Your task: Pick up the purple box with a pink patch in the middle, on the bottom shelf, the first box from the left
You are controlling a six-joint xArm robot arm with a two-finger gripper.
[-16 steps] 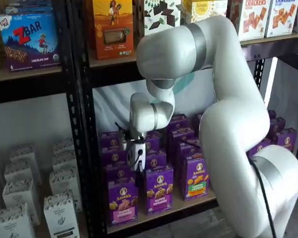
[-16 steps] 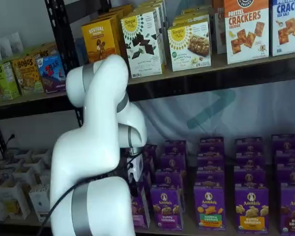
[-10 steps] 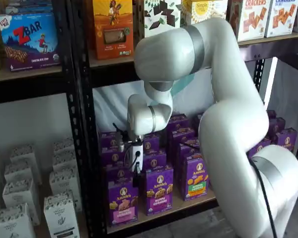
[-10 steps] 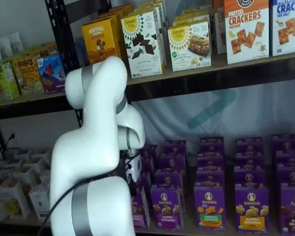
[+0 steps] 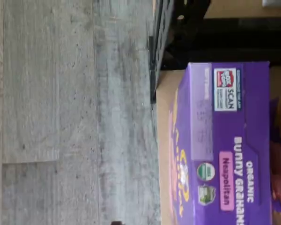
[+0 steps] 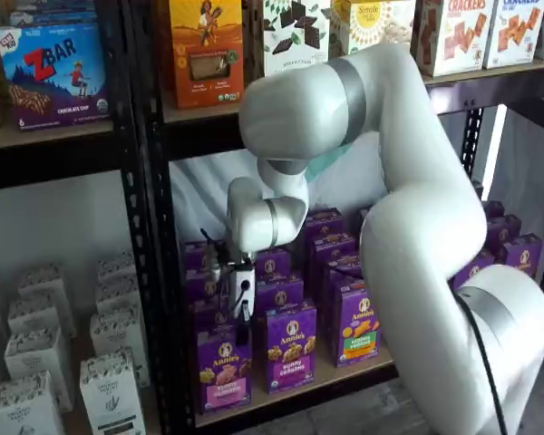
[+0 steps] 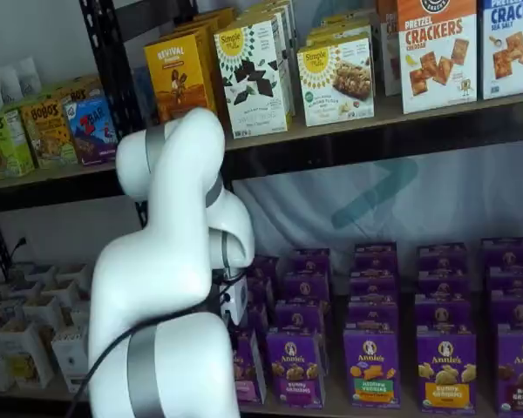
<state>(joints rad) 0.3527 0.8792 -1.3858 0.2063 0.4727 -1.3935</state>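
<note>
The purple box [image 6: 223,367] with a pink band stands upright at the left end of the bottom shelf [image 6: 344,373], next to the black upright. In a shelf view the arm hides most of it [image 7: 247,367]. The wrist view shows it close up [image 5: 225,140], with a pink "Neapolitan" label, on the tan board [image 5: 165,140]. My gripper [image 6: 243,308] hangs in front of this box. Its white body also shows in a shelf view [image 7: 237,300]. The fingers are too dark and small to show a gap.
A same-size carton with a purple band [image 6: 290,349] and one with a green band [image 6: 356,326] stand right of the box, with more purple cartons behind. A black perforated upright [image 6: 154,299] is close on the left. White cartons [image 6: 109,390] fill the neighbouring rack. Grey floor [image 5: 75,112] lies below.
The arm and gripper have shifted a little to the left, toward the leftmost box. The boxes have not moved.
</note>
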